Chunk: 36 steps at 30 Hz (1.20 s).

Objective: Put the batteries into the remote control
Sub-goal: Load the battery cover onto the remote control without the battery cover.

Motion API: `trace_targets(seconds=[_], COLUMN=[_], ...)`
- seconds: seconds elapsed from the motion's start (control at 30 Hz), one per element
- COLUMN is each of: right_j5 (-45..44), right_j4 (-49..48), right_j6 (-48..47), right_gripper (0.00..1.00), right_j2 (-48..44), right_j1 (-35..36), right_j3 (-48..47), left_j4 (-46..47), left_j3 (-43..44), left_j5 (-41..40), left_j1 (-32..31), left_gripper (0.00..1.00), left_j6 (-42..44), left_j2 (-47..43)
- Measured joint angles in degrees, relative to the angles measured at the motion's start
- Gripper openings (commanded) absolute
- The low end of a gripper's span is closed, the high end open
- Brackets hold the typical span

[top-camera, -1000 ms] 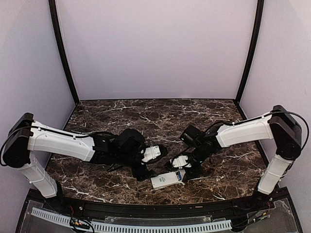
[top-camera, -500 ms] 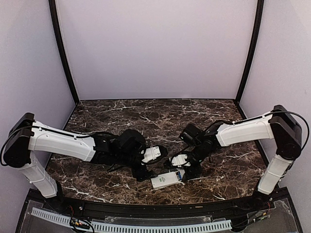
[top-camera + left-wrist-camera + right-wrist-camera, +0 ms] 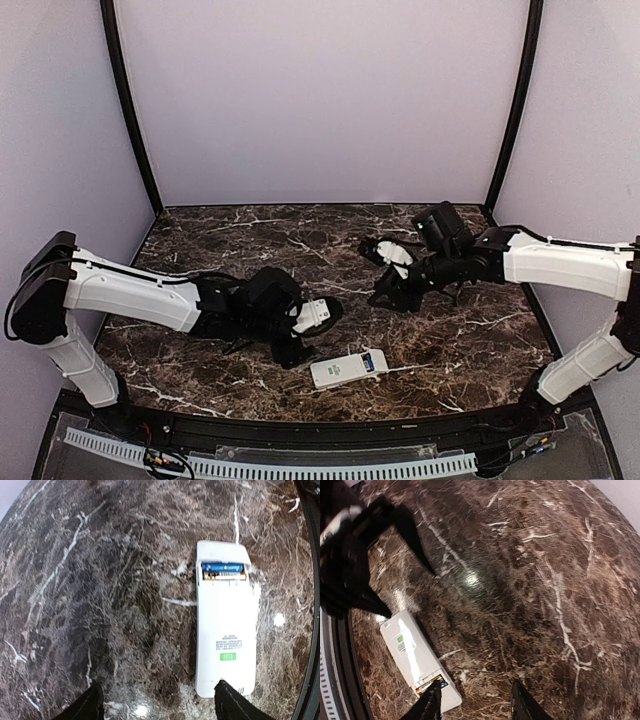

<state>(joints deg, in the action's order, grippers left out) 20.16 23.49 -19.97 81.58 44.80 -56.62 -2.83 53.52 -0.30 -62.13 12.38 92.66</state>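
- We found the remote control (image 3: 347, 368) lying flat on the dark marble bench (image 3: 300, 240), close to the near edge and about midway along it.
- It lay with its back upward. In the left wrist view the remote control (image 3: 226, 625) showed small print and a green label (image 3: 227, 657) on that face.
- The battery bay at its right-hand end stood uncovered, and a blue battery (image 3: 223, 568) lay crosswise in it. We could not tell whether a second cell sat beside it.
- The left gripper (image 3: 300, 345) hung just left of the remote, near the near edge. Its own camera showed the left gripper (image 3: 160, 705) spread wide and carrying nothing.
- One of its fingers (image 3: 230, 707) overlapped the remote's nearer end in that view. We could not tell whether it touched the casing.
- The right gripper (image 3: 378, 272) was over the right half of the bench, about halfway between the near and far edges, well apart from the remote.
- In the right wrist view the right gripper (image 3: 475, 705) was likewise released and empty, with bare marble between its fingers (image 3: 430, 705).
- That same view caught the remote control (image 3: 417, 660) below and to the left, with the battery (image 3: 432, 684) just visible at its end.
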Motion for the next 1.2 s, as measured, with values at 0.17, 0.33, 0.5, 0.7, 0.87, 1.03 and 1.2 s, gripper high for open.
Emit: trace_targets(seconds=[0.17,0.33,0.5,0.7,0.87,1.03,1.2], right_j5=[-6.78,-8.48,-8.61,-8.15,-8.00,-7.96,-7.74], right_j4=[-5.07,-7.19,-8.50,-11.17,-11.85,-11.85,-12.31], right_j6=[25.57,42.40,50.12,53.37,54.16,54.51,54.80], right_gripper=[0.17,0.05,0.00,0.00,0.00,0.00,0.00], right_j2=[-4.81,-5.88,-2.36,2.36,5.49,6.23,6.73], right_j1=[-0.83,1.42,4.17,6.36,7.06,7.61,8.55], right_j3=[3.39,11.80,14.64,14.75,14.73,14.47,14.16], left_j4=[-5.09,-7.85,-11.52,-13.51,-14.23,-14.86,-15.08], left_j3=[0.02,0.13,0.76,0.79,1.88,2.29,2.71], left_j5=[-2.49,-3.85,-4.35,-3.85,-2.62,-1.42,0.72], left_j1=[-0.52,-0.68,-0.83,-1.16,-1.33,-1.42,-1.42], left_gripper=[0.60,0.52,0.50,0.49,0.48,0.48,0.47], left_j6=[0.02,-0.13,-0.63,-0.66,-0.61,-0.55,-0.15], left_j2=[1.75,1.60,1.60,1.70,3.80,4.98,5.42])
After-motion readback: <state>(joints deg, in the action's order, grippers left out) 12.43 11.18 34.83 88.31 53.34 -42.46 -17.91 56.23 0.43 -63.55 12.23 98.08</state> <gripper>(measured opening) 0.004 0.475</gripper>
